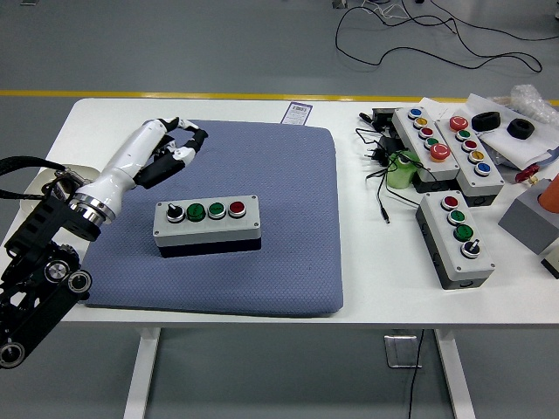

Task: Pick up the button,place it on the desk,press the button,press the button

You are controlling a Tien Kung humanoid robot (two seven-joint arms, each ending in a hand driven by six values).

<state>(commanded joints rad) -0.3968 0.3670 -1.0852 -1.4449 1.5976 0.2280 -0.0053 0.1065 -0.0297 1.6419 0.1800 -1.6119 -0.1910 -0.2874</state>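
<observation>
A grey button box (207,224) lies flat on the blue mat (262,157), left of its middle. Its top carries a black selector knob, two green buttons and a red button in a row. My left hand (179,144) is white with black fingers. It hovers above and to the upper left of the box, apart from it, with fingers curled nearly closed and holding nothing. My right arm does not show.
A shallow dish (35,202) with two dark cylinders sits at the table's left edge, partly behind my left arm. Three more button boxes (454,236), cables, a green object (403,168) and black rings (486,120) crowd the right side.
</observation>
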